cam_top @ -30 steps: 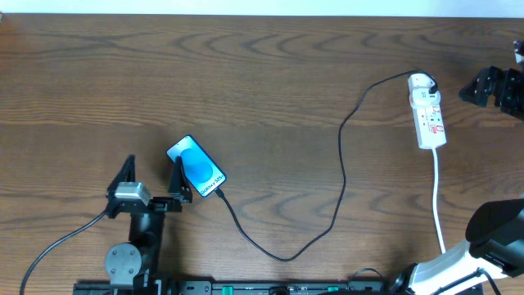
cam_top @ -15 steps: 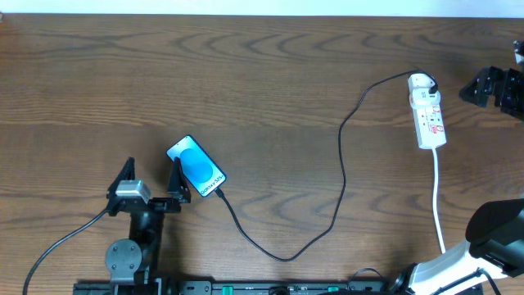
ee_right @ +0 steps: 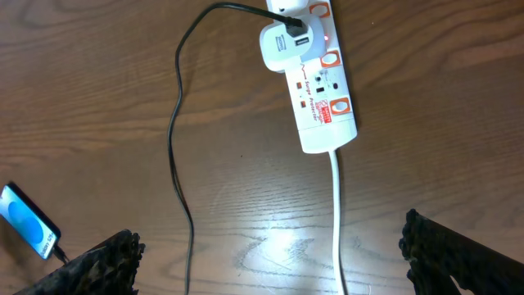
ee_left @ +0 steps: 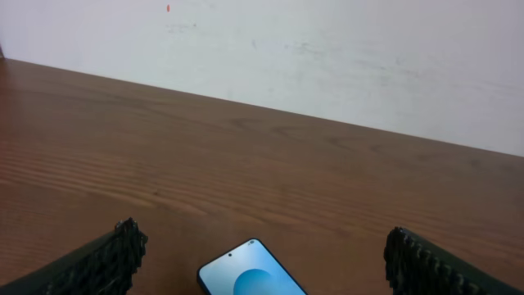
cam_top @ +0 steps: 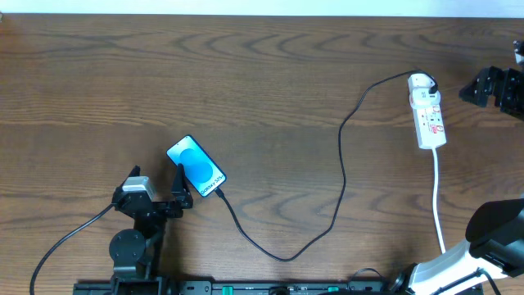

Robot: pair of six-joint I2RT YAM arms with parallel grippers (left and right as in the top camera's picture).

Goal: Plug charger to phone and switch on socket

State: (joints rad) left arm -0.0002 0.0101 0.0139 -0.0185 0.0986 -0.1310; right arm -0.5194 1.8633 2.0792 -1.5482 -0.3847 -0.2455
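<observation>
Left gripper [cam_top: 155, 174] newly tilted, phone [cam_top: 196, 166] well below its finger.

dark wood-grain table [cam_top: 262, 74], phone [cam_top: 196, 166] face up front left, black charger cable [cam_top: 342, 176] looping from it to power strip [cam_top: 428, 115] at right, white cord [cam_top: 439, 197] trailing forward

Phone [cam_top: 196, 167] (blue screen up) on the table [cam_top: 262, 82], charger [cam_top: 342, 176] from its lower end to the socket [cam_top: 429, 121]

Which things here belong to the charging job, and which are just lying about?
Job: smartphone, black charger cable, white adapter, power strip and its white cord.
Just there: wooden table, white wall.
</observation>
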